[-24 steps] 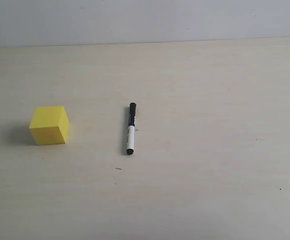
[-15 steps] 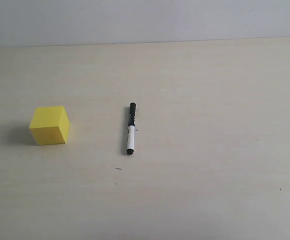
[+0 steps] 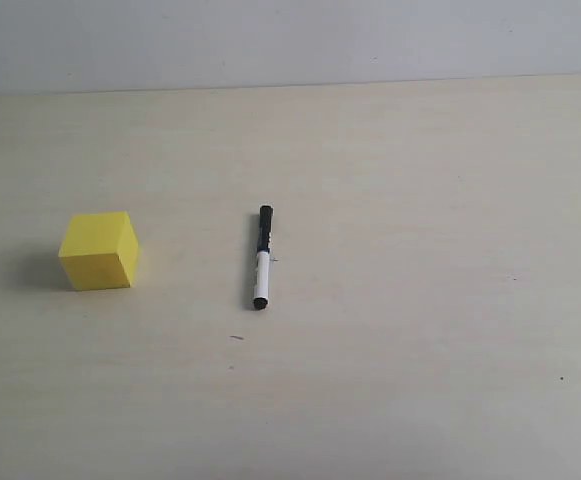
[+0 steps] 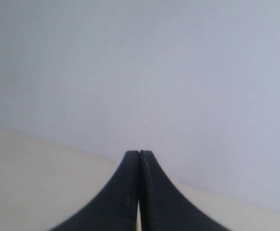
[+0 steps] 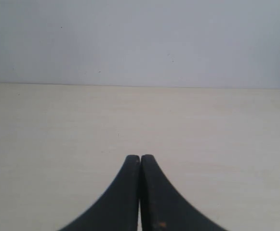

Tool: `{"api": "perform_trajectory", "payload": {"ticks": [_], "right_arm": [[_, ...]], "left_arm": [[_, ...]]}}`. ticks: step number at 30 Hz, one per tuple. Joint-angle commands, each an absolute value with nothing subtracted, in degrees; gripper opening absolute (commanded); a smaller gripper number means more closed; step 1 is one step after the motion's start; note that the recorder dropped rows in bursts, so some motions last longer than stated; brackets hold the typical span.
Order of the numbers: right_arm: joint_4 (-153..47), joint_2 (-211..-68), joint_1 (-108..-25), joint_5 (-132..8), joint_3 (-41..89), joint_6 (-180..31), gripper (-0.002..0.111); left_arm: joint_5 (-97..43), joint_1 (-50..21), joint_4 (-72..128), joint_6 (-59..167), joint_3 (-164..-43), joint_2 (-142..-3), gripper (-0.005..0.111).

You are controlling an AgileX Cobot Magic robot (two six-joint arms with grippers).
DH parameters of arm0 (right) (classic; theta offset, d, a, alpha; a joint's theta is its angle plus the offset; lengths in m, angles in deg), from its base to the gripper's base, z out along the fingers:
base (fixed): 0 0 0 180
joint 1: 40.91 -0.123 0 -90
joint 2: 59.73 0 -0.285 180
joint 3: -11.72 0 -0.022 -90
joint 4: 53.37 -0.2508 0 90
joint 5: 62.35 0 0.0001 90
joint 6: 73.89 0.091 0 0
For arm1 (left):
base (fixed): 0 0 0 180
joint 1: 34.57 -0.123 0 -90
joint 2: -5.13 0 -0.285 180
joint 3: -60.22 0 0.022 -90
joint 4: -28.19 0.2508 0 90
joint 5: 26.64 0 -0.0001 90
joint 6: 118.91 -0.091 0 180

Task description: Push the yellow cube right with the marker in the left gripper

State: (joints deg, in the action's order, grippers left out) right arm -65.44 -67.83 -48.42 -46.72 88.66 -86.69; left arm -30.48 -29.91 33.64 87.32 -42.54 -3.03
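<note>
The yellow cube [image 3: 99,250] sits on the pale table at the left of the exterior view. The marker [image 3: 262,257] lies flat to the cube's right, black cap toward the back wall, white barrel toward the front; nothing holds it. Neither arm shows in the exterior view. In the left wrist view my left gripper [image 4: 139,153] is shut, its black fingers pressed together with nothing between them, pointing at the wall above the table's far edge. My right gripper [image 5: 140,157] is likewise shut and empty over bare table. Cube and marker are out of both wrist views.
The pale wooden table [image 3: 420,250] runs back to a grey-white wall [image 3: 290,40]. A few tiny dark specks [image 3: 237,338] lie on the surface in front of the marker.
</note>
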Motion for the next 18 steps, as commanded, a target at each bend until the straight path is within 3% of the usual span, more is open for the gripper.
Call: {"api": "perform_trajectory", "payload": {"ticks": [1, 7, 14, 18], "right_arm": [[-65.39, -67.51, -48.27, -46.99, 88.94, -86.64, 0.0], [-65.39, -67.51, -48.27, -46.99, 88.94, -86.64, 0.0], [-65.39, -67.51, -48.27, -46.99, 88.94, -86.64, 0.0], [-65.39, -67.51, -48.27, -46.99, 88.94, -86.64, 0.0]], "left_arm": [[-41.37, -29.9, 32.93, 89.83, -42.56, -2.66, 0.0], [-46.68, -29.9, 32.93, 91.72, -42.56, -2.66, 0.0], [-60.02, -29.9, 32.8, 112.11, -42.56, -2.66, 0.0], [-55.35, -29.9, 39.75, 121.51, -50.36, -4.47, 0.0]]}}
